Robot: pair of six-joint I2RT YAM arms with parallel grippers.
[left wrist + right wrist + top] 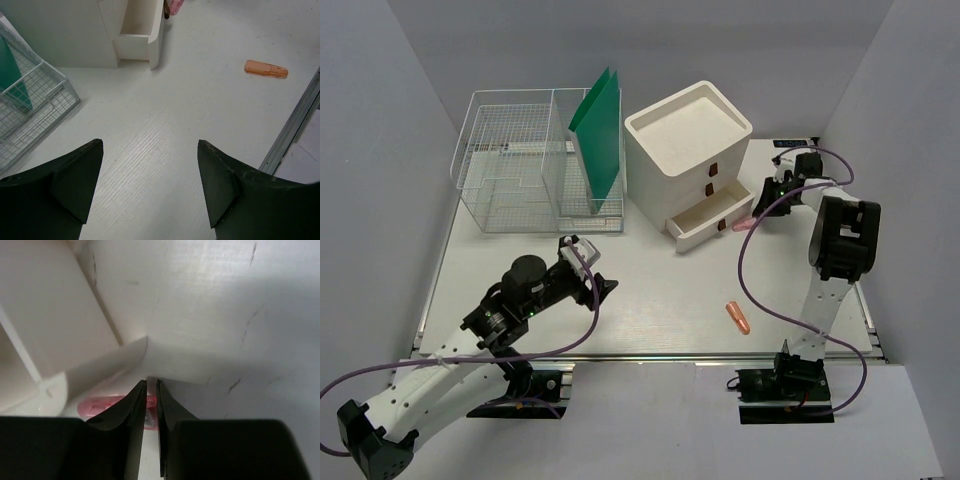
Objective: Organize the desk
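The left pincer (600, 272) hangs released, its two dark fingers (75, 175) spread wide over a bare stretch of the desk (650, 290), which lies beneath both pincers and carries everything else. Ahead of this pincer and a little to its left stands a white drawer box (685, 140) with its bottom drawer (705, 215) pulled out. Further to the pincer's left sits a wire basket (510, 170) with a green folder (600, 130) standing upright in it. Ahead and to its right an orange stick (266, 69) lies flat on the desk, near the metal rail (295, 120) that runs along the edge. The right pincer (151, 382) is well apart from the left one, low beside the open drawer's corner, its fingers drawn almost together with only a thin slit between them. A pink thing (107, 407) lies right under its tips, against the drawer front; whether the fingers are nipping it or only poised over it I cannot tell
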